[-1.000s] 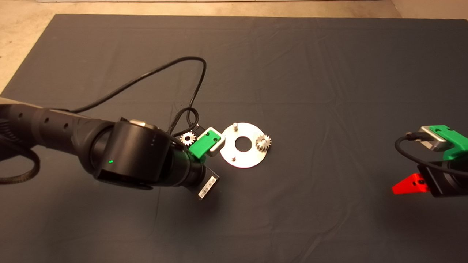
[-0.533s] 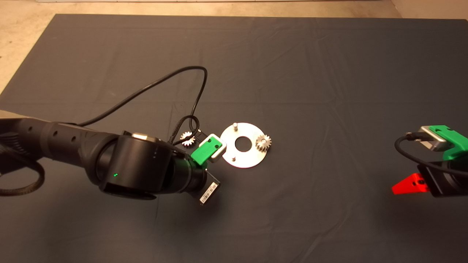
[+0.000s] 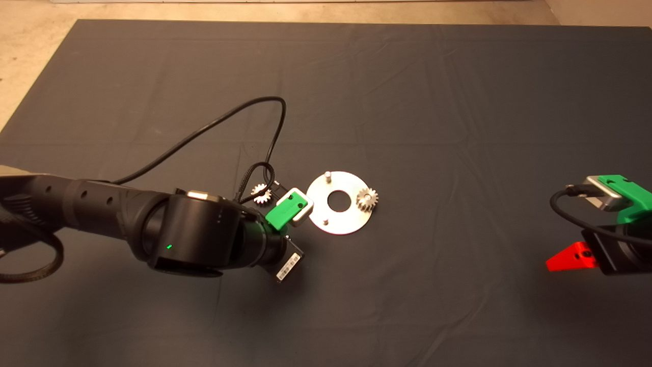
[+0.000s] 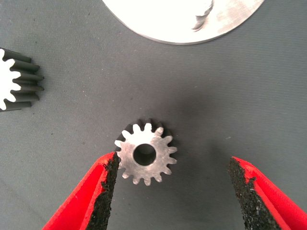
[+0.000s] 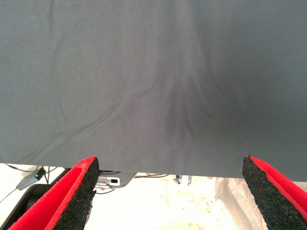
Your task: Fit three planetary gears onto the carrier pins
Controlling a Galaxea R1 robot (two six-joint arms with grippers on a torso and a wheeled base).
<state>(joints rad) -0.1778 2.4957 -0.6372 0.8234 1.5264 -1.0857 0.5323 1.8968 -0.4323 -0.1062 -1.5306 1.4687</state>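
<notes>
The shiny round disc (image 3: 351, 218) lies mid-mat with one planetary gear (image 3: 367, 199) on its right carrier pin. Two carrier pins (image 3: 328, 176) (image 3: 325, 220) stand bare. My left gripper (image 3: 288, 208) hangs just left of the disc, its fingers hidden under the wrist in the head view. In the left wrist view it (image 4: 173, 165) is open around a second gear (image 4: 146, 153), which lies flat on the mat close to one pad (image 4: 108, 189). A third gear (image 3: 262, 193) (image 4: 14, 79) lies beside it. The disc's edge (image 4: 192, 19) shows beyond. My right gripper (image 3: 575, 257) waits open at the lower right.
A black cable (image 3: 244, 114) loops over the mat from the left wrist and crosses the third gear. The right wrist view shows the open right gripper (image 5: 168, 163) over bare mat (image 5: 153, 86), with the floor past the mat's edge.
My left arm has shifted slightly toward the front of the mat and the disc. Its cable now partly covers the loose gear. The disc, the mounted gear and the right arm have not moved.
</notes>
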